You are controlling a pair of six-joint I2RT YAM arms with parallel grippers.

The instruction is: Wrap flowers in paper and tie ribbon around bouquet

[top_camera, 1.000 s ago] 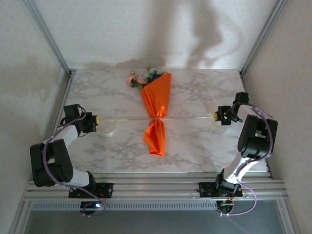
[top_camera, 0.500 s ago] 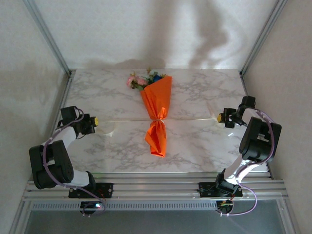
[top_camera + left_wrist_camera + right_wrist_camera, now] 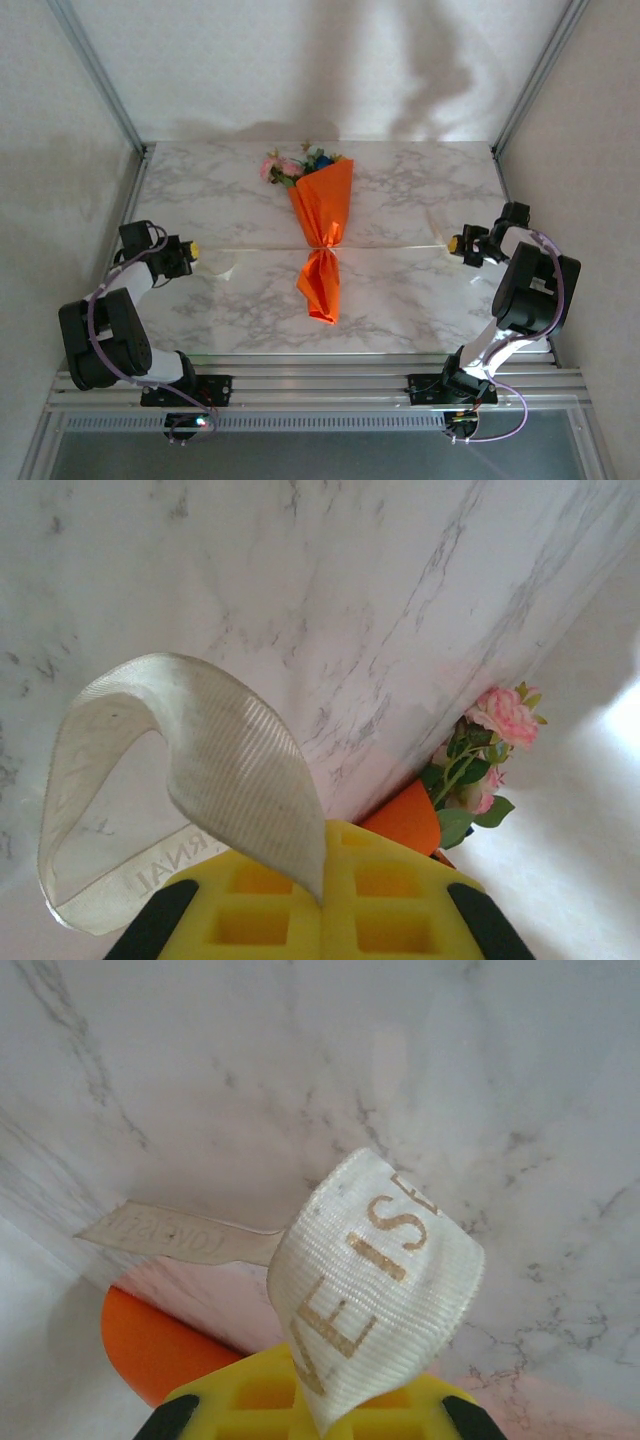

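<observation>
One bouquet (image 3: 322, 225) was seen in the middle of the marble bench (image 3: 420, 290), with its pink and blue flowers (image 3: 290, 163) at the far end and the flared tail of the single orange paper (image 3: 320, 285) at the near end. One cream ribbon (image 3: 380, 1250) was counted. One end was clenched in the jaws of the left gripper (image 3: 192, 249) and the other in those of the right gripper (image 3: 455, 242). Gold letters "EISE" were read on it at the right, fainter "RNAL" at the left.
</observation>
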